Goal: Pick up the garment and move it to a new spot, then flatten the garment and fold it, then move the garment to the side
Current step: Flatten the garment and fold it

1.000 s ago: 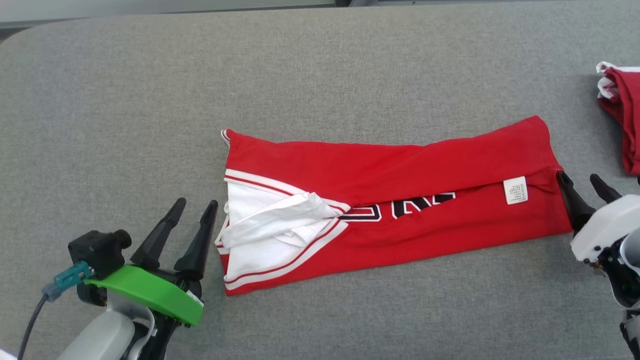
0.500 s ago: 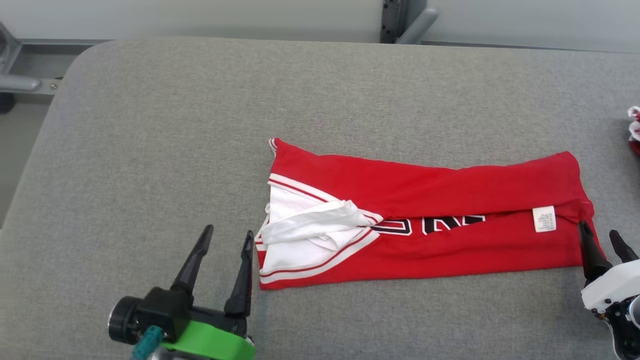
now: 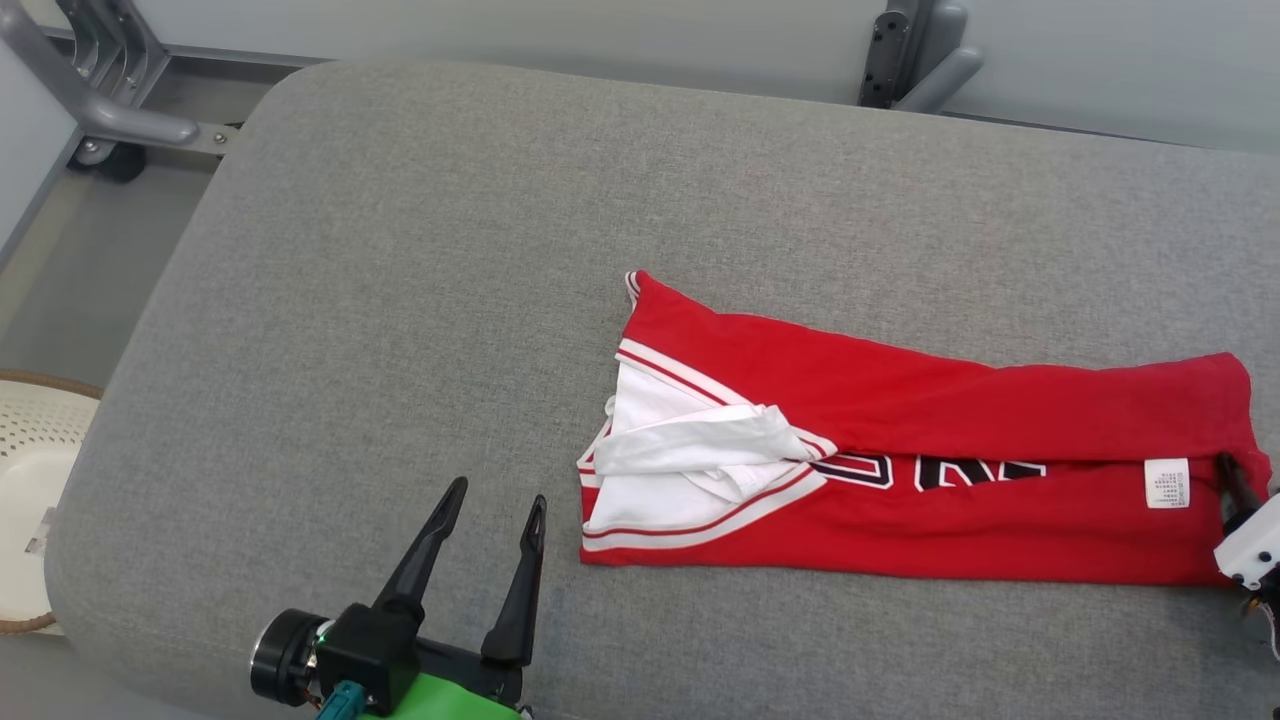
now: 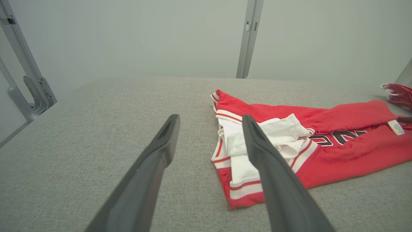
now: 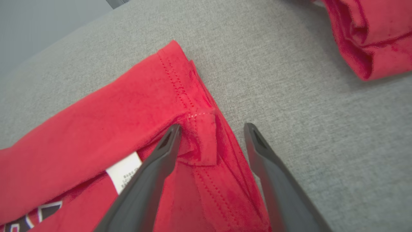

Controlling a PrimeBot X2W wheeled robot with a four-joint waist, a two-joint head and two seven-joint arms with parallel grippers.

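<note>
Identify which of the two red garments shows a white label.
The long garment lying flat, with lettering; its label sits near its right end. The other garment is bunched up and shows no label.

A grey padded table [image 3: 400, 250] is stretching across the scene, its fabric top lying flat. Beyond the table's far edge, a metal bracket [image 3: 915, 50] is standing against a pale wall [image 3: 600, 30]. Off the table's far left corner, a grey frame tube [image 3: 110, 100] is sloping down toward a black caster [image 3: 115, 165]. Below the table's near left corner, a white perforated basket [image 3: 30, 470] is sitting. At the table's right end, a bunched red cloth [image 5: 370, 35] is lying.
</note>
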